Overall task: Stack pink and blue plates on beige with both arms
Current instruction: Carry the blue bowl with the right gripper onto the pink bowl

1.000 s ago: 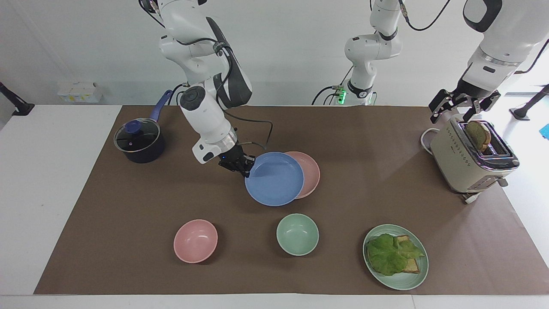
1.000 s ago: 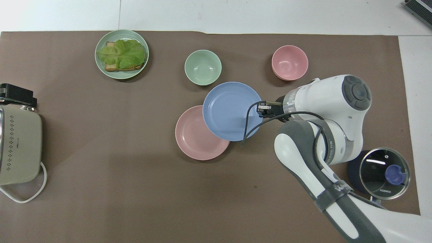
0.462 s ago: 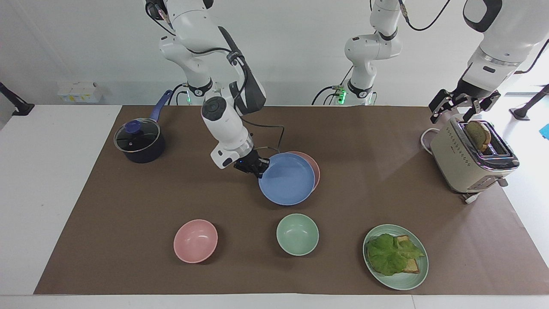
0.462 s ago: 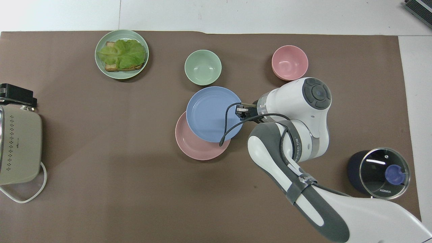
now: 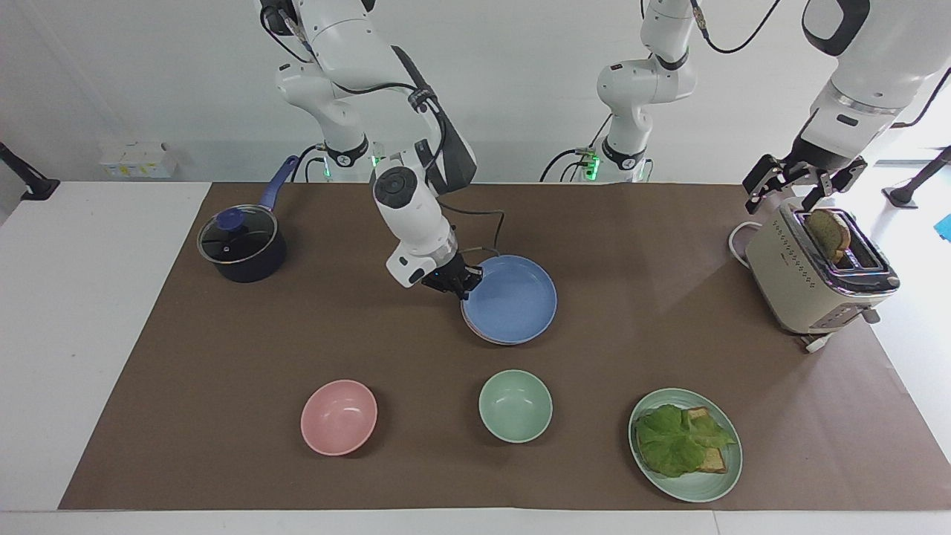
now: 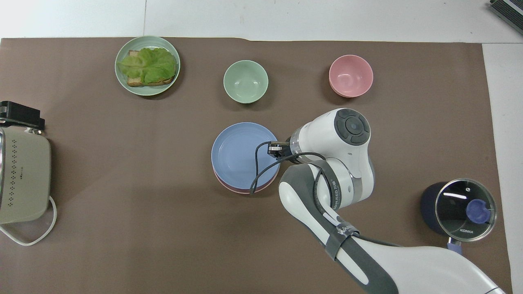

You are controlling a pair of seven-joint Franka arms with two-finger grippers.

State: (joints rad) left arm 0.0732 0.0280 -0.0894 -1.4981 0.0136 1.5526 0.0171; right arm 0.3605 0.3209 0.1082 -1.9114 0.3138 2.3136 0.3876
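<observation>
My right gripper [image 5: 464, 286] [image 6: 274, 149] is shut on the rim of the blue plate [image 5: 513, 301] [image 6: 241, 153], at the side toward the right arm's end. It holds the plate almost squarely over the pink plate [image 5: 476, 332] [image 6: 241, 190], of which only a thin rim shows underneath. Whether the two plates touch I cannot tell. The beige plate is hidden. At the left arm's end my left gripper [image 5: 795, 195] [image 6: 20, 115] hangs open over the toaster, holding nothing.
The toaster [image 5: 813, 279] [image 6: 22, 175] holds a slice of toast [image 5: 828, 232]. Farther from the robots stand a pink bowl [image 5: 338, 416] [image 6: 350, 75], a green bowl [image 5: 515, 405] [image 6: 245, 81] and a green plate [image 5: 724, 475] [image 6: 148, 92] with lettuce and toast. A lidded pot [image 5: 241, 245] [image 6: 461, 208] sits at the right arm's end.
My right gripper has carried the blue plate toward the left arm's end, from partly overlapping the pink plate to nearly covering it. The left arm has not moved.
</observation>
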